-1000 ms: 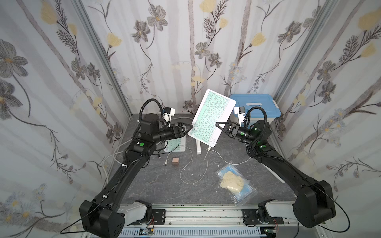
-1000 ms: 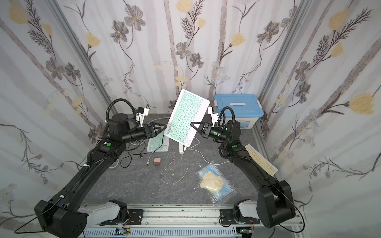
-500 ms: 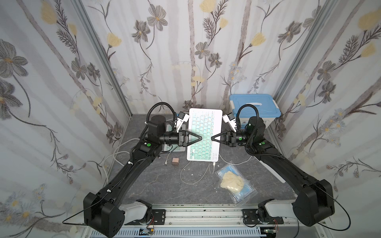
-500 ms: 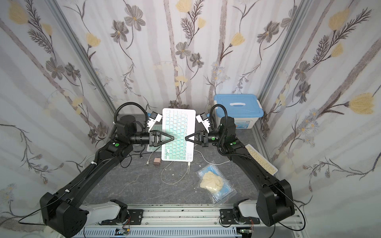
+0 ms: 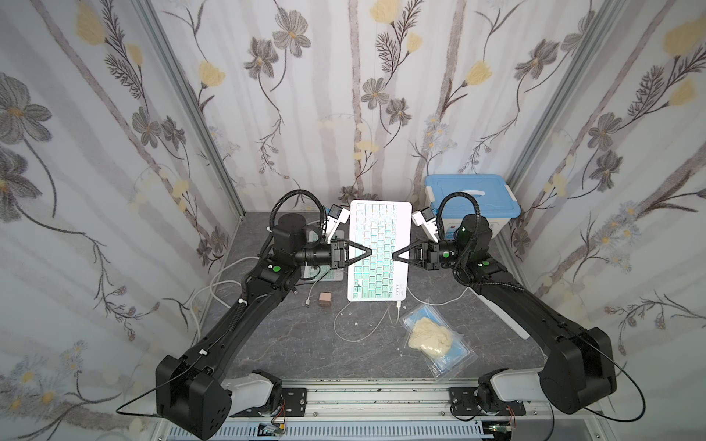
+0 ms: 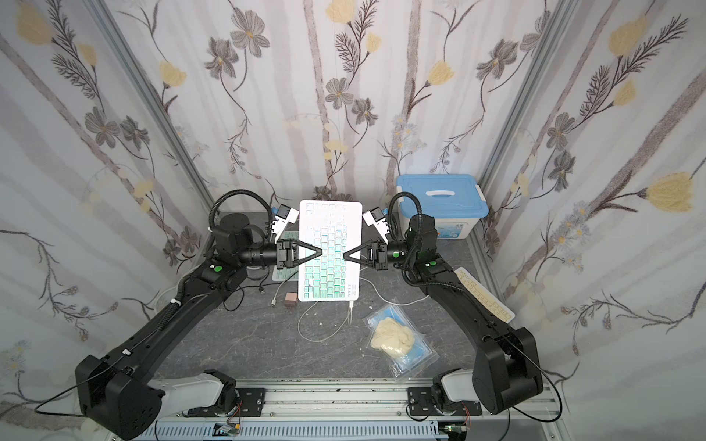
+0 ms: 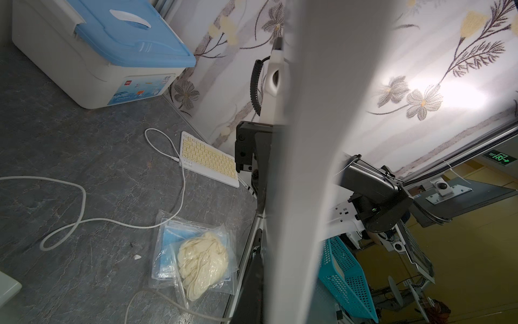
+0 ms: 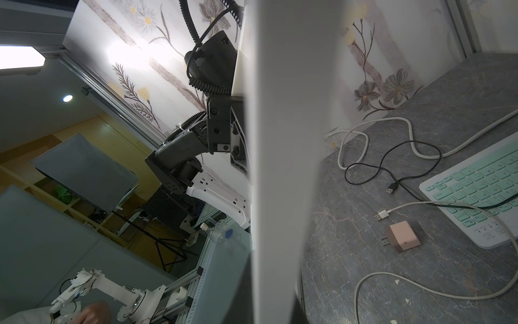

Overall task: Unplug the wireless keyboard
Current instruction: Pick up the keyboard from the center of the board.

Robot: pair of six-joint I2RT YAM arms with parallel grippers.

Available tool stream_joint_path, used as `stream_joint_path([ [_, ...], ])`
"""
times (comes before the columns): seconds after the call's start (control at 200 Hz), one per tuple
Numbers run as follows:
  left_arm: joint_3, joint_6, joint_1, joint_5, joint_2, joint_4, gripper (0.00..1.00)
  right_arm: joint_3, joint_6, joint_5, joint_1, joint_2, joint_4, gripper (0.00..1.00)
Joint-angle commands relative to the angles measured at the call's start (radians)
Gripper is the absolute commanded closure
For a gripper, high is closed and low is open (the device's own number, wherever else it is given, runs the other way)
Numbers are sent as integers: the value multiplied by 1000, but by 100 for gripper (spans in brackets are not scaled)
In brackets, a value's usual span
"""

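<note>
The wireless keyboard, white with mint keys, hangs in the air with its keys facing the top cameras, and shows in both top views. My left gripper is shut on its left long edge. My right gripper pinches the right long edge opposite. A white cable's plug sits in the keyboard's near short edge, and the cable loops down onto the table. In both wrist views the keyboard's edge is a blurred white band that hides the fingertips.
A blue-lidded box stands at the back right. A bag of gloves lies near the front right. A pink charger, loose cables and a second mint keyboard lie under the left arm. A yellow-keyed keyboard lies by the right wall.
The keyboard swung from a tilt near the back wall to square between both arms. My left gripper came in from the side and shut on its left edge.
</note>
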Motion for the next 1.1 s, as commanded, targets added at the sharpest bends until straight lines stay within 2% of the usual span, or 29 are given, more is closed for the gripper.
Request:
stream_joint_path([
  [0.0,5,-41,-6,-58,-8,119,100,-29,77,67,-3,3,124,65],
  [0.15,-20,-136,-6,-171,-3,239,100,-92,117,148,-5,-32,202,36],
  [0.275,-22,-185,-4,-254,3,280,100,-173,186,204,-10,-70,316,27],
  [0.385,-8,-212,-2,-273,39,285,100,-247,258,244,-7,-92,445,25],
  [0.549,8,-268,-2,-255,88,314,100,-285,342,251,2,-70,596,37],
  [0.724,23,-327,4,-195,125,334,100,-217,345,220,-16,-23,594,41],
  [0.864,36,-299,6,-168,119,256,100,-173,370,206,-34,22,611,49],
  [0.979,28,-295,6,-142,118,257,100,-150,392,211,-35,60,635,61],
  [1.099,30,-279,8,-121,118,232,100,-145,497,210,-38,121,763,77],
])
